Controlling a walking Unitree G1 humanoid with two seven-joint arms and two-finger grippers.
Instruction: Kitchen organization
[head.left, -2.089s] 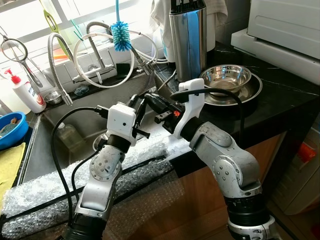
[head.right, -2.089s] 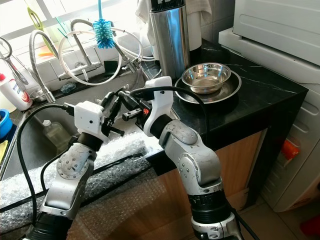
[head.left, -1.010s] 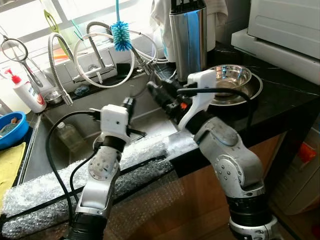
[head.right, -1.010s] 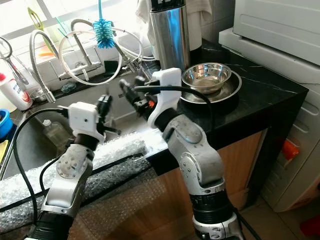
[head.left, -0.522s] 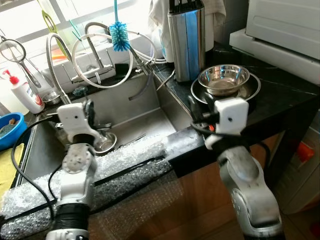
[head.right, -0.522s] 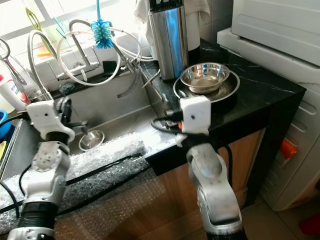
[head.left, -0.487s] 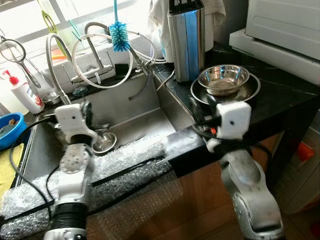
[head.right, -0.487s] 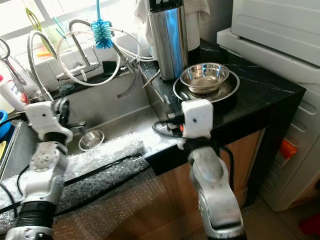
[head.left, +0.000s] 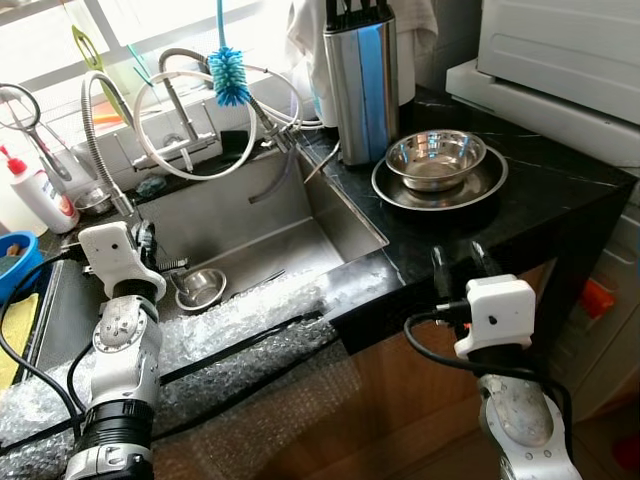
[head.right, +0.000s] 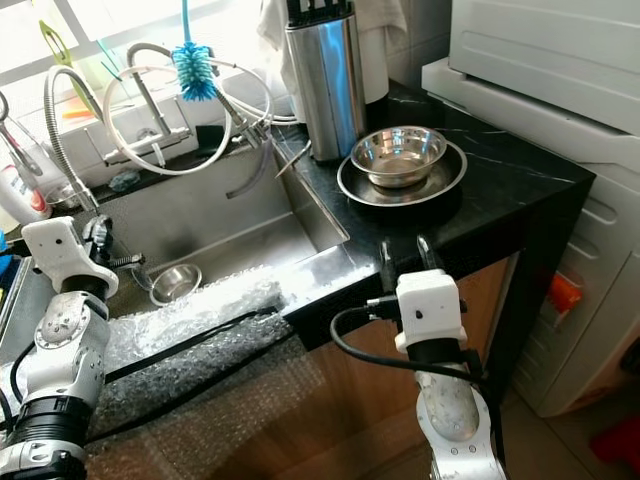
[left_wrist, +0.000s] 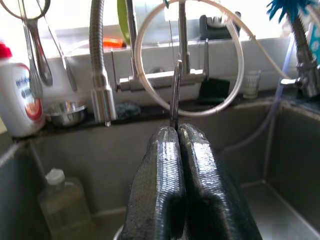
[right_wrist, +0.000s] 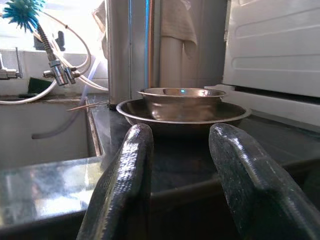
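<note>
A small round steel bowl (head.left: 200, 288) lies in the sink basin (head.left: 250, 225). The left end effector (left_wrist: 172, 150) is clenched on a thin metal utensil (left_wrist: 175, 92); the right end effector (right_wrist: 185, 165) is released before the black stone surface (head.left: 540, 190). The utensil is best kept upright and lowered slowly.

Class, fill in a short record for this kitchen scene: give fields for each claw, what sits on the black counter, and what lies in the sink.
left claw: shut on a thin metal utensil, over the steel sink basin
right claw: open, holding nothing, low in front of the black stone counter
on counter: small steel bowl inside a wide steel dish; tall steel knife block behind
in sink: small round steel cup
</note>
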